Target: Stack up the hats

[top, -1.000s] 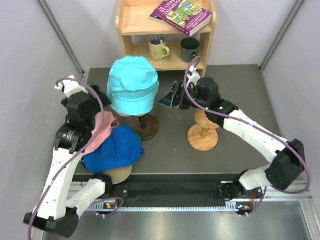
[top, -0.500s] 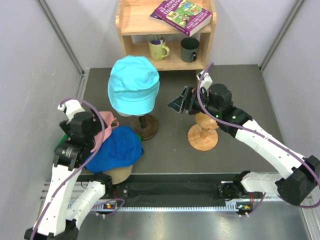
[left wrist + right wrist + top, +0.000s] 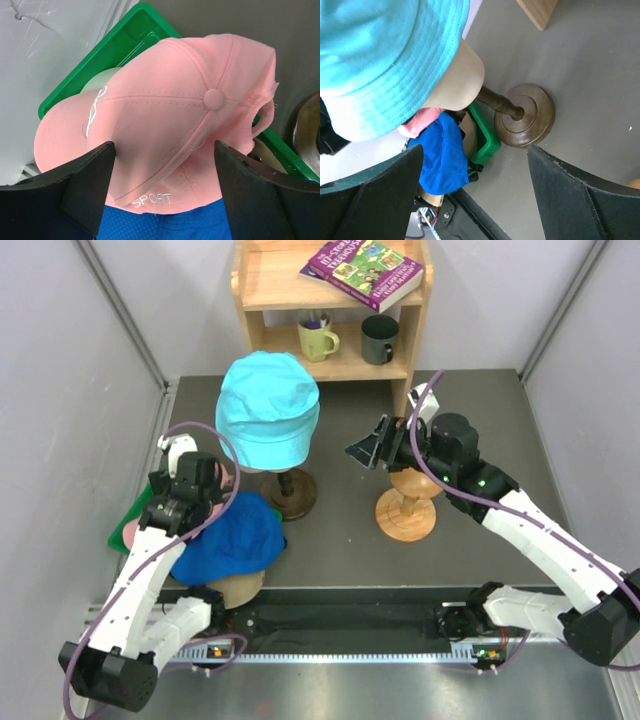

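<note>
Pink cap (image 3: pixel 165 110), stitched "SPORT", lies between spread jaws of the left tool (image 3: pixel 165 150), perhaps touching; right tool (image 3: pixel 475 150) gapes empty.

Looks down between the right gripper's (image 3: pixel 476 150) wide-spread black fingers (image 3: pixel 375 195). Shows the cyan bucket hat (image 3: pixel 380 55) upper left, seated on a beige cap on a hat stand with a dark stem and round base (image 3: pixel 527 117) on the grey worktop (image 3: pixel 590 75). Catches a pink cap (image 3: pixel 420 122) and royal blue cap (image 3: pixel 442 155) beside a green tray (image 3: pixel 485 137), below the hat's brim.
</note>
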Tool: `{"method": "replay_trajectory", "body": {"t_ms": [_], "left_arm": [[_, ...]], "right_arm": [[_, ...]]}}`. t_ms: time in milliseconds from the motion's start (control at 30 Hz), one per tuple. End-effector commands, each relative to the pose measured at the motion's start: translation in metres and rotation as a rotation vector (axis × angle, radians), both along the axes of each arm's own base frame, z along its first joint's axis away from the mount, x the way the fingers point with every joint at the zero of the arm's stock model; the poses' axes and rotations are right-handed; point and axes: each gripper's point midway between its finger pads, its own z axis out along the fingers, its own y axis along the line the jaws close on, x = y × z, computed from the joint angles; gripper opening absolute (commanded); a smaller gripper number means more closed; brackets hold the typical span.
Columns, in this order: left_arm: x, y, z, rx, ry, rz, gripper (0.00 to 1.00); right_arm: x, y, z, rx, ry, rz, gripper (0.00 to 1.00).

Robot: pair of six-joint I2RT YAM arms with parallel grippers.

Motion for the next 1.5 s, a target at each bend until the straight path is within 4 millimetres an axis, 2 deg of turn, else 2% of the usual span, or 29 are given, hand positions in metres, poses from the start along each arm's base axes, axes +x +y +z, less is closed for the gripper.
{"method": "replay_trajectory", "body": {"t_ms": [0,67,100,133,200,233,267,333,433,467,533,567,667,767,900,1000,1067,1167,1267,1367,1400,1467], "left_arm": [[0.002,0.008,0.003,0.033,-0.072,0.019,0.77],[0.003,0.010,0.003,0.042,-0.084,0.020,0.67],[0.003,0.011,0.005,0.045,-0.093,0.024,0.52],[0.002,0.013,0.006,0.056,-0.093,0.033,0.44],[0.002,0.015,0.005,0.068,-0.090,0.033,0.36],[0.001,0.017,0.004,0.079,-0.082,0.036,0.25],[0.000,0.018,0.004,0.085,-0.081,0.043,0.20],[0.000,0.017,0.007,0.075,-0.092,0.037,0.01],[-0.004,0.017,0.025,0.053,-0.119,0.047,0.00],[-0.005,0.018,0.042,0.046,-0.152,0.052,0.00],[-0.015,0.020,0.060,0.039,-0.175,0.058,0.00],[-0.016,0.018,0.079,0.024,-0.219,0.043,0.00],[-0.026,0.006,0.109,-0.018,-0.291,-0.071,0.00],[-0.044,0.000,0.127,-0.058,-0.327,-0.134,0.00],[-0.060,-0.008,0.135,-0.110,-0.317,-0.175,0.00],[-0.066,-0.028,0.135,-0.178,-0.288,-0.282,0.00],[-0.069,-0.047,0.135,-0.232,-0.263,-0.382,0.00],[-0.079,-0.057,0.131,-0.274,-0.209,-0.424,0.00],[-0.093,-0.058,0.127,-0.288,-0.161,-0.438,0.00],[-0.105,-0.071,0.128,-0.342,-0.161,-0.504,0.00],[-0.110,-0.084,0.127,-0.389,-0.147,-0.565,0.00],[-0.118,-0.093,0.121,-0.428,-0.114,-0.615,0.00]], "right_arm": [[0.002,-0.010,0.013,0.021,-0.038,-0.034,0.85],[0.002,-0.009,0.014,0.019,-0.038,-0.031,0.85],[0.002,-0.010,0.014,0.018,-0.039,-0.032,0.85],[0.002,-0.009,0.014,0.015,-0.038,-0.028,0.85],[0.002,-0.009,0.015,0.017,-0.038,-0.028,0.85],[0.003,-0.009,0.015,0.016,-0.039,-0.028,0.85],[0.002,-0.009,0.015,0.017,-0.038,-0.028,0.85],[0.003,-0.009,0.017,0.018,-0.041,-0.030,0.85],[0.002,-0.011,0.022,0.009,-0.060,-0.031,0.85],[0.002,-0.013,0.022,-0.003,-0.058,-0.035,0.85],[0.002,-0.016,0.026,-0.022,-0.082,-0.040,0.85],[0.003,-0.017,0.026,-0.031,-0.089,-0.042,0.85],[0.003,-0.020,0.029,-0.056,-0.111,-0.041,0.85],[0.003,-0.018,0.031,-0.061,-0.121,-0.029,0.85],[0.001,-0.013,0.033,-0.043,-0.107,-0.012,0.85],[-0.005,-0.003,0.037,-0.009,-0.102,0.017,0.85],[-0.015,0.009,0.041,0.021,-0.113,0.055,0.85],[-0.028,0.023,0.045,0.071,-0.113,0.087,0.84],[-0.041,0.036,0.043,0.099,-0.097,0.105,0.85],[-0.056,0.050,0.040,0.109,-0.085,0.135,0.85],[-0.061,0.055,0.041,0.117,-0.090,0.147,0.84],[-0.075,0.068,0.040,0.121,-0.091,0.184,0.85]]}}
